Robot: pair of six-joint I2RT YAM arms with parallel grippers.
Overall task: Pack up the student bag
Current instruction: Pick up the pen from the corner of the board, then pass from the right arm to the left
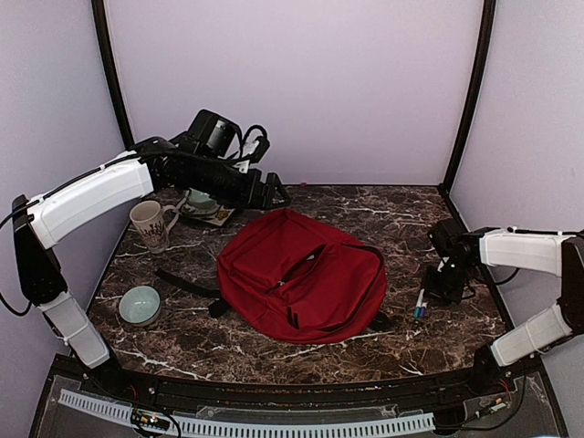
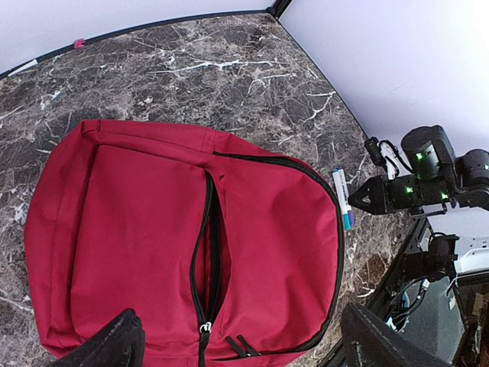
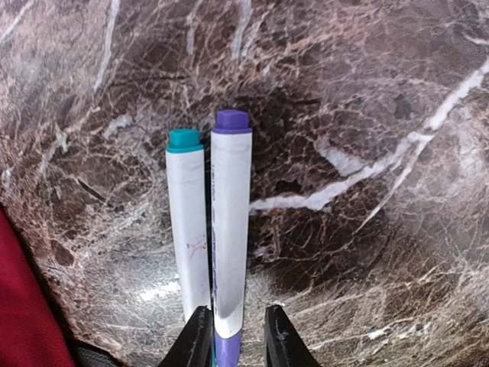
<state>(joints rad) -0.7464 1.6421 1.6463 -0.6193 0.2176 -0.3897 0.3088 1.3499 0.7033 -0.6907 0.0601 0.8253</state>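
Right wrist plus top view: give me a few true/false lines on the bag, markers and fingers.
1. The bag lies mid-table with one zipper partly open. True.
2. Two markers lie side by side on the table, right of the bag. True: a teal marker and a purple marker.
3. The right fingers straddle the teal marker. False: they straddle the end of the purple marker, and the teal one lies just outside them.
4. The left fingers hold the mug. False: they are wide open and empty near the bag's far edge, and the mug stands on the table left of the bag.
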